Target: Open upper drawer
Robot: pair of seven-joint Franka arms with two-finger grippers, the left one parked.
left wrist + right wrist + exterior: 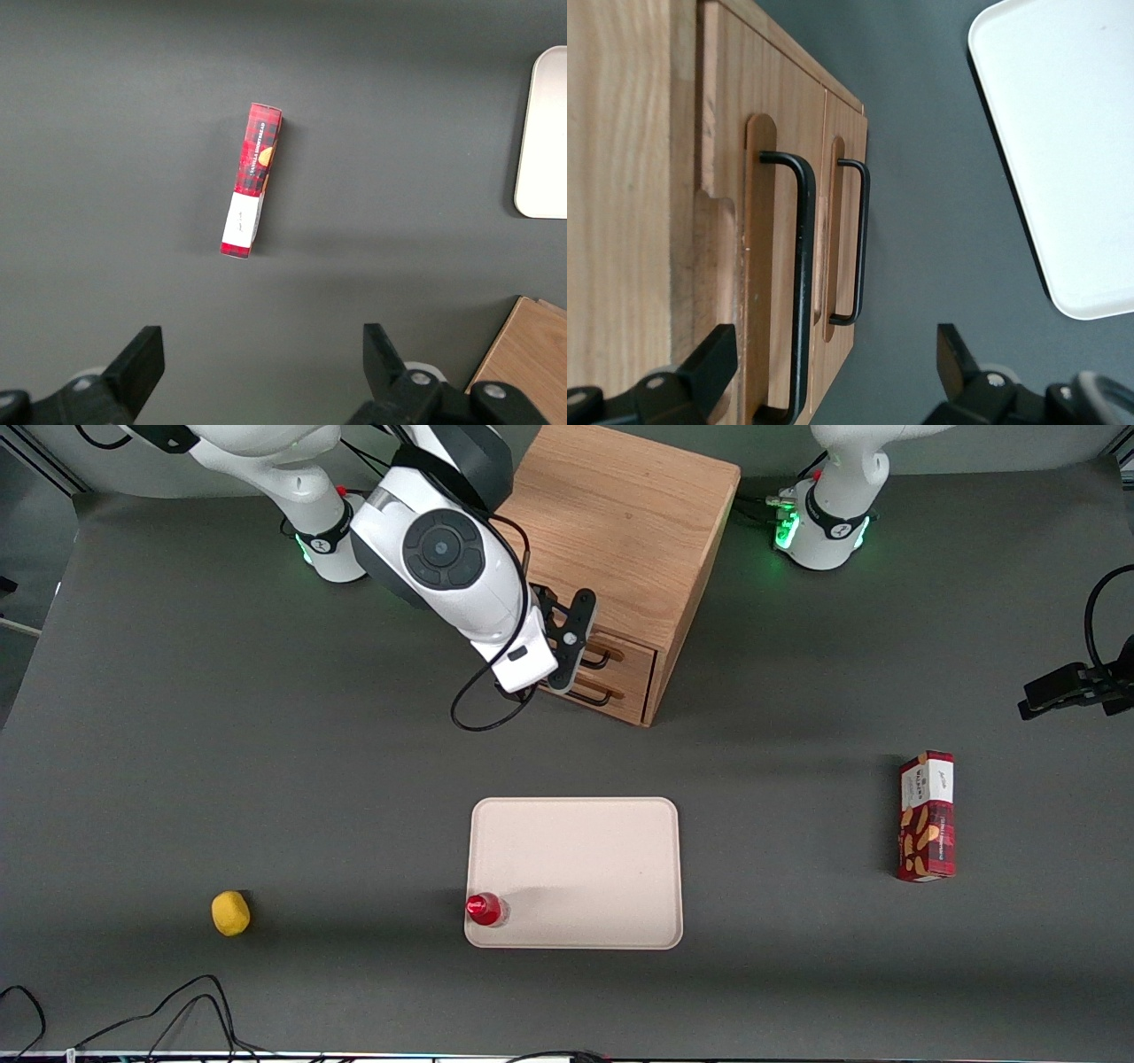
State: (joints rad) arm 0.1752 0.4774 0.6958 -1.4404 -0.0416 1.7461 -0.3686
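Upper drawer, topmost light-oak front of the boxy wooden cabinet with a thin black wire handle, looks still closed, flush with the matching lower drawer, so the whole pull is left to do. Right arm's hand hovers just in front of that handle, fingers spread wide and gripping nothing, so approach seems done and grasp not yet made. Dark grey counter also carries a cream rectangular tray nearer the front camera than the cabinet, a small red-capped bottle, a yellow lemon-like fruit and a red plaid snack box.
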